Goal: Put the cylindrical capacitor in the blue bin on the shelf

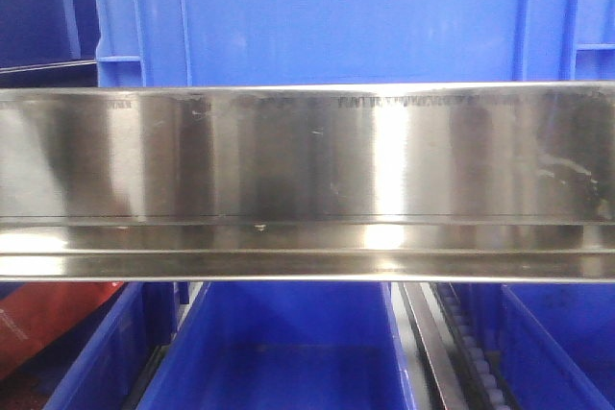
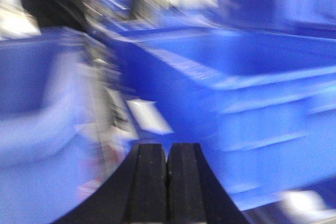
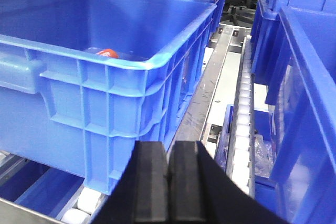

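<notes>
Two grippers, left [image 2: 167,182] and right [image 3: 168,187], both clenched, holding nothing. Capacitor not visible. Blue bin [image 3: 126,66] ahead of right gripper. Judged light, stiff, slippery; grip mid-body.

Left hand [image 2: 168,182]: two matte black fingers, flat inner pads with a fine grainy texture, outer edges flaring wide toward the base; right hand [image 3: 168,182]: same black pair, same flared profile; no markings, screws or cables visible.
</notes>
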{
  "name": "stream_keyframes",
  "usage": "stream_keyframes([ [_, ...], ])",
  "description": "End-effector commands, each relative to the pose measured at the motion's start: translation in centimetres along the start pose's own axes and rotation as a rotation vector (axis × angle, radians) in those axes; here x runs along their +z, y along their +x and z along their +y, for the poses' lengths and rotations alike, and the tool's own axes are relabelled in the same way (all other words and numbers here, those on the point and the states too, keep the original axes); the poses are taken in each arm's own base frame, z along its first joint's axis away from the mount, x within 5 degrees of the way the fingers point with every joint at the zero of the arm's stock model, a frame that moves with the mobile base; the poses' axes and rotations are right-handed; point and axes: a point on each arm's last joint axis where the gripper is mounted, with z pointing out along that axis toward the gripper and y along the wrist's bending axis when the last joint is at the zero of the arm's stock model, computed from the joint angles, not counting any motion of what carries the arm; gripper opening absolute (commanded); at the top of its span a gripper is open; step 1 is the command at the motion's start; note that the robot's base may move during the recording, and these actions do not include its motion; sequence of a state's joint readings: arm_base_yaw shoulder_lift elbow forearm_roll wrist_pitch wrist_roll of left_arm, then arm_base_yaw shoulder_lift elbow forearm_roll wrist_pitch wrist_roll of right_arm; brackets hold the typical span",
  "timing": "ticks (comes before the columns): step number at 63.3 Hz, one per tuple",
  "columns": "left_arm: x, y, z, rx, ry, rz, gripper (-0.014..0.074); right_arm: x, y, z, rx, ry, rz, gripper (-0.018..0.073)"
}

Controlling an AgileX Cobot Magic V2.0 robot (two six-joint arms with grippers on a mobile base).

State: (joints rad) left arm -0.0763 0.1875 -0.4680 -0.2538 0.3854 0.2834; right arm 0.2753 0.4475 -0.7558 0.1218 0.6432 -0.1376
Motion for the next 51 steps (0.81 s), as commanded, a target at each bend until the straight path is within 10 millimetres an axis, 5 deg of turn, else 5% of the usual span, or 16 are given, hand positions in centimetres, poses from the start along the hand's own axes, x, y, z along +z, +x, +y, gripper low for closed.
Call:
stream_keyframes([
  [1, -0.7, 2.4, 0.2, 0.004, -0.071, -0.057, -0.0092, -0.1, -0.2, -0.1, -0.005, 0.012, -0.026, -0.0155],
  [12, 0.0, 8.0, 0.7, -0.051, -0.171, -0.009, -0.0102, -0.1, -0.2, -0.1, -0.005, 0.012, -0.025, -0.0155],
  [25, 0.9, 11.8, 0.9, -0.024, -0.199, 0.01, -0.0102, -0.1, -0.2, -0.1, -0.005, 0.012, -0.026, -0.0155],
  [51, 0.9, 11.8, 1.0, 0.0, -0.211, -0.011, -0.0102, -0.1, -0.2, -0.1, -0.005, 0.013, -0.026, -0.0155],
])
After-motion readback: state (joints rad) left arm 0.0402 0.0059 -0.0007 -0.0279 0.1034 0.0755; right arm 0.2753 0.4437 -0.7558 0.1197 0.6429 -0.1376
